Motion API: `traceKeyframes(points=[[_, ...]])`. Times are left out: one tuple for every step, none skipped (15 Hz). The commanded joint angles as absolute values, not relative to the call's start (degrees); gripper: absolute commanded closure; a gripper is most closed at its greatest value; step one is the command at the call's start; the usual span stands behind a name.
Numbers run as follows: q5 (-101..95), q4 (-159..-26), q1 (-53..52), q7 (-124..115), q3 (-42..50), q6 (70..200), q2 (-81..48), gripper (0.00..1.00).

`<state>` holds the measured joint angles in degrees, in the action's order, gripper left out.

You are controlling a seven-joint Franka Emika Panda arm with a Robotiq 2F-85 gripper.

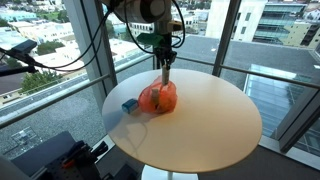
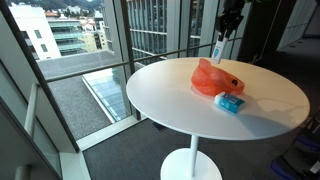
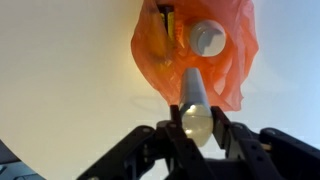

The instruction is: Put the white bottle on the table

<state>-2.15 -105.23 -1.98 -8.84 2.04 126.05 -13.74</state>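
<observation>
The fingers (image 3: 168, 138) pinched the white bottle (image 3: 196, 105) above the orange bag (image 3: 240, 60); it seemed best to carry it over bare tabletop (image 3: 70, 70), then lower it upright.

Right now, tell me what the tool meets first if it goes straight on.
Likely the crumpled orange plastic bag; the tool, shut on the slim white bottle, points down into it. Depth unclear.
</observation>
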Motion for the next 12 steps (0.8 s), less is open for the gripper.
traceKeyframes(points=[[-2.8, -106.5, -0.3, -9.3, 3.1, 123.6, -10.8, 0.89], [-3.0, -106.6, 0.2, -9.5, 3.6, 123.4, -10.7, 0.89], [-3.1, -106.5, 0.8, -9.8, 4.2, 123.1, -10.8, 0.89], [-3.0, -106.6, 1.4, -9.9, 4.7, 122.9, -10.8, 0.89], [-3.1, -106.7, 2.1, -10.2, 5.3, 122.8, -10.9, 0.89], [-3.1, -106.9, 2.7, -10.3, 5.9, 122.8, -10.9, 0.89], [-3.4, -107.5, 3.4, -10.5, 6.6, 122.8, -10.8, 0.89], [-3.7, -108.0, 4.0, -10.7, 7.2, 123.0, -10.7, 0.89], [-4.2, -108.8, 4.6, -11.0, 8.0, 123.2, -10.5, 0.89], [-4.8, -109.4, 5.2, -11.3, 8.7, 123.2, -10.4, 0.89], [-5.3, -110.2, 5.7, -11.5, 9.3, 123.2, -10.3, 0.89], [-6.2, -111.1, 6.1, -11.7, 9.9, 123.0, -10.1, 0.89]])
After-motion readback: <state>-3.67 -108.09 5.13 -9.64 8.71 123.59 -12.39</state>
